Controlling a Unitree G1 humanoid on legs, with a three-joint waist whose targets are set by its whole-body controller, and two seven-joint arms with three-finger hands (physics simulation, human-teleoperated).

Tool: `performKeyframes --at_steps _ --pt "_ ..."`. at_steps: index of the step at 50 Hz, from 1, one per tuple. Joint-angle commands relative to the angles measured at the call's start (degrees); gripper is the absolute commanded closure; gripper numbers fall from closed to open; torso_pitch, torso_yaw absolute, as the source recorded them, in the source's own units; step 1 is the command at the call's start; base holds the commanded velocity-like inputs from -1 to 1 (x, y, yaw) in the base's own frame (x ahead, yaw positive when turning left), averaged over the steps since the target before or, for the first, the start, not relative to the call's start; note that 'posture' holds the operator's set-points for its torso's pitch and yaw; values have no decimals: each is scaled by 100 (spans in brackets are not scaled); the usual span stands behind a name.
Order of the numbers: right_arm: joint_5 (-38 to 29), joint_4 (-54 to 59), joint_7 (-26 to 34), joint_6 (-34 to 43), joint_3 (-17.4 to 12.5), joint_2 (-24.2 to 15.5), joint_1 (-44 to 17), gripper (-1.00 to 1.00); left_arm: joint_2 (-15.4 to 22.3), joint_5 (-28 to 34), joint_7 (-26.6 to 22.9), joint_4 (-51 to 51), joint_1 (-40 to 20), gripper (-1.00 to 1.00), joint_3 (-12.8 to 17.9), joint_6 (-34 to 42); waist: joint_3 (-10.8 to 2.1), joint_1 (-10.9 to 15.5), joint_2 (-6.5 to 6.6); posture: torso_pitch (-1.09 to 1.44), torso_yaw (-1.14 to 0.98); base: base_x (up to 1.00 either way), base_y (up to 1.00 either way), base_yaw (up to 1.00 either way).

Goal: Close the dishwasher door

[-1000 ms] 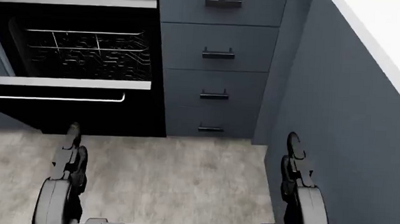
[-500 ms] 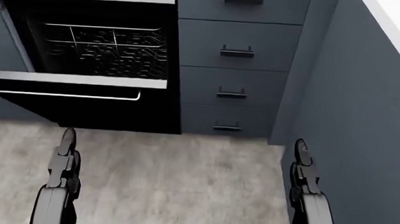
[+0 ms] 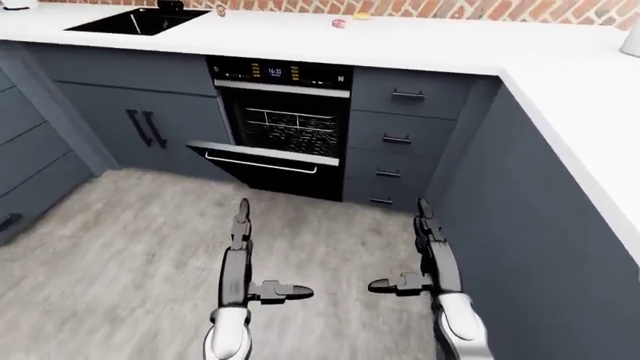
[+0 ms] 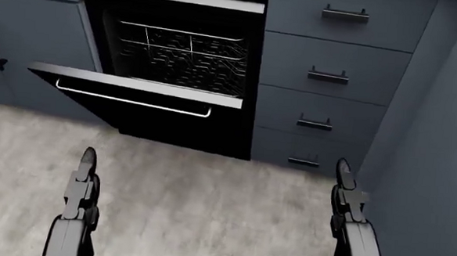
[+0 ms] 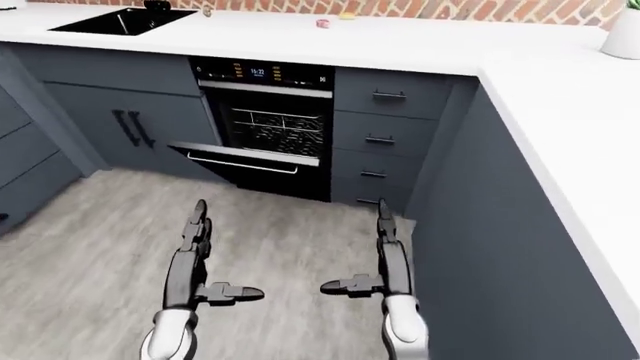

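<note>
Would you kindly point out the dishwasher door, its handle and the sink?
Dishwasher door (image 4: 137, 85), head view: its pale top edge.
Handle (image 4: 132, 100), head view: middle of the bar.
Sink (image 3: 135, 20), left-eye view: the black basin.

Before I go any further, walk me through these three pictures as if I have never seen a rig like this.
These are simulator renders from cameras on a humanoid robot's head, looking out over its own arms. The two wide pictures are its left and right eyes; the closer one is a third head camera tilted downward. The grey-and-black left hand and right hand reach forward with straight fingers, holding nothing. Ahead, under the white countertop, sits the black dishwasher with its door hanging partly open, wire racks visible inside. A stack of dark blue drawers stands to its right in the views, and a black sink is set into the counter at upper left. Below is pale wood-look flooring.
</note>
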Motion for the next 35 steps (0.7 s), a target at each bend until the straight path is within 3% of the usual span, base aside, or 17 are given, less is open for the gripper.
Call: performKeyframes --at_steps 1,3,5,6,8,11,16,18,19,20,21,22,25,31,33,34,35 --pt "7 -221 33 -164 81 24 -97 -100 28 19 61 -233 -59 -100 58 -193 -19 5 30 0 0 0 0 58" --pt "3 -202 35 -165 83 22 -108 -100 28 17 61 -239 -60 -100 62 -191 -11 -16 185 0 0 0 0 59" --pt "6 -171 36 -175 79 21 -125 -100 30 10 59 -242 -72 -100 75 -179 -123 -16 490 0 0 0 0 58" --pt "6 -168 36 -175 78 20 -126 -100 30 12 58 -249 -67 -100 73 -178 -144 30 426 0 0 0 0 59" --pt "8 -206 42 -158 79 20 -111 -100 28 22 57 -254 -60 -100 64 -183 -74 80 428 0 0 0 0 59" --pt "8 -194 39 -169 80 23 -114 -100 26 24 55 -291 -41 -100 59 -173 -100 144 262 0 0 0 0 58" --pt "14 -167 40 -168 73 20 -131 -100 27 22 51 -291 -37 -100 59 -178 -8 35 -36 0 0 0 0 58" --pt "14 -133 38 -184 75 22 -141 -100 28 19 48 -294 -37 -100 63 -175 -37 5 -252 0 0 0 0 58" --pt "12 -153 39 -172 79 23 -131 -100 30 17 45 -294 -38 -100 64 -174 -121 -20 -446 0 0 0 0 59" --pt "12 -171 40 -160 81 25 -125 -100 30 19 45 -283 -42 -100 63 -177 -183 -9 -430 0 0 0 0 59" --pt "15 -172 42 -156 82 24 -124 -100 30 23 48 -272 -46 -100 63 -183 -43 -61 -314 0 0 0 0 58" --pt "13 -149 43 -168 82 22 -127 -100 29 30 51 -257 -48 -100 59 -194 -23 -19 -363 0 0 0 0 58" --pt "13 -203 53 -133 92 26 -104 -100 27 27 39 -285 -37 -100 53 -174 -117 4 -248 0 0 0 0 58" --pt "14 -265 69 -87 106 28 -75 -100 26 38 43 -325 -19 -100 46 -164 -66 -48 176 0 0 0 0 59" --pt "9 -236 68 -98 110 29 -85 -100 25 37 40 -362 -2 -100 44 -153 -85 -51 402 0 0 0 0 58" --pt "11 -215 69 -109 105 26 -91 -100 25 37 39 -379 6 -100 42 -150 -156 -39 600 0 0 0 0 59" --pt "12 -222 73 -103 103 24 -87 -100 24 38 38 -388 12 -100 40 -147 -154 22 512 0 0 0 0 58"
